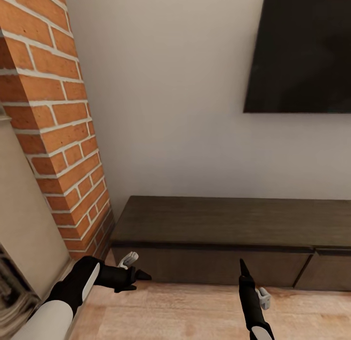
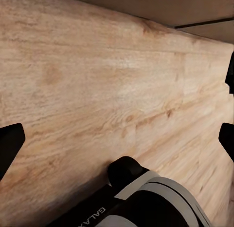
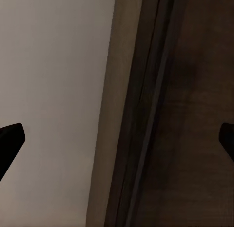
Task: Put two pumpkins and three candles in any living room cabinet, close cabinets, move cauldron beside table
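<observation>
The cabinet (image 1: 214,223), a long low dark-brown unit, stands against the white wall, and its plain drawer fronts (image 1: 214,267) are shut flush. My left gripper (image 1: 139,275) hovers low over the wood floor in front of the cabinet's left end. It is open and holds nothing, with its fingertips (image 2: 9,144) far apart. My right gripper (image 1: 242,267) points up at the cabinet front near the middle. It too is open and holds nothing, with the cabinet top (image 3: 195,115) and the wall between its spread fingertips (image 3: 9,141). The pumpkins, candles, cauldron and table are out of view.
A red brick fireplace column (image 1: 53,121) rises at the left, close to the cabinet's left end. A black TV screen (image 1: 302,47) hangs on the wall above the cabinet. Pale wood floor (image 1: 185,311) runs in front of the unit. A seam (image 1: 303,272) separates two drawer fronts at the right.
</observation>
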{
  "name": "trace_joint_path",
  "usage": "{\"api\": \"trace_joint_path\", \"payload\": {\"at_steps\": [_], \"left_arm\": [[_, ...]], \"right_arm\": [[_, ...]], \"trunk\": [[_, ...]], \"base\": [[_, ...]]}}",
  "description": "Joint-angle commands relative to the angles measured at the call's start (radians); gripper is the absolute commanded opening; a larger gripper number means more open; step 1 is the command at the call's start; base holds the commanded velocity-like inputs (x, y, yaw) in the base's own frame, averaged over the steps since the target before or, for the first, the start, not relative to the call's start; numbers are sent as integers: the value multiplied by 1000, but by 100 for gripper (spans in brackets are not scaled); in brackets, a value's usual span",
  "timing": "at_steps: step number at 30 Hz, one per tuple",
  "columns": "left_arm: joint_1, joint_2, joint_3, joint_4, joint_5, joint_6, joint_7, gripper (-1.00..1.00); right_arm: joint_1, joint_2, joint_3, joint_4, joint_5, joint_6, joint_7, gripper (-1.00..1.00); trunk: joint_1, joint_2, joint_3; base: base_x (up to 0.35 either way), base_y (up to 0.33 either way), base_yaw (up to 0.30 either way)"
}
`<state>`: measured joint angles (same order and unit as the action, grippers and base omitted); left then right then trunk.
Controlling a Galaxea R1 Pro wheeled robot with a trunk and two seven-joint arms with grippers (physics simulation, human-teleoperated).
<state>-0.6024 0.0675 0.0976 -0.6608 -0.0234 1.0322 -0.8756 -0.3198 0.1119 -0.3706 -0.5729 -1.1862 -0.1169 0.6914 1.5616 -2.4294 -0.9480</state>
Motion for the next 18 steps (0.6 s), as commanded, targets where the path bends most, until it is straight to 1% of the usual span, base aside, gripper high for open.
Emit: {"api": "trace_joint_path", "payload": {"at_steps": [1,5,6,7,10,15,18], "left_arm": [[-1,0,2,0,-3,7,-4,100],[0,0,2,0,-3,6,-4,100],[0,0,2,0,-3,6,-4,100],[0,0,2,0,-3,6,-4,100],[0,0,2,0,-3,6,-4,100],[0,0,2,0,-3,5,-3,100],[0,0,2,0,-3,5,-3,100]], "right_arm": [[-1,0,-2,1,-6,3,5,100],[-1,0,-8,2,-6,18,5,100],[-1,0,-25,10,-6,21,5,100],[-1,0,-35,16,-6,21,5,100],[-1,0,-55,26,-6,22,5,100],[-1,0,-61,30,-6,22,1,100],[-1,0,-62,30,-6,22,-29,100]], "trunk": [[0,0,-1],[0,0,-1],[0,0,-1],[0,0,-1],[0,0,-1],[0,0,-1],[0,0,-1]], "base": [[46,0,0],[95,0,0],[36,0,0],[23,0,0],[10,0,0],[21,0,0],[218,0,0]]}}
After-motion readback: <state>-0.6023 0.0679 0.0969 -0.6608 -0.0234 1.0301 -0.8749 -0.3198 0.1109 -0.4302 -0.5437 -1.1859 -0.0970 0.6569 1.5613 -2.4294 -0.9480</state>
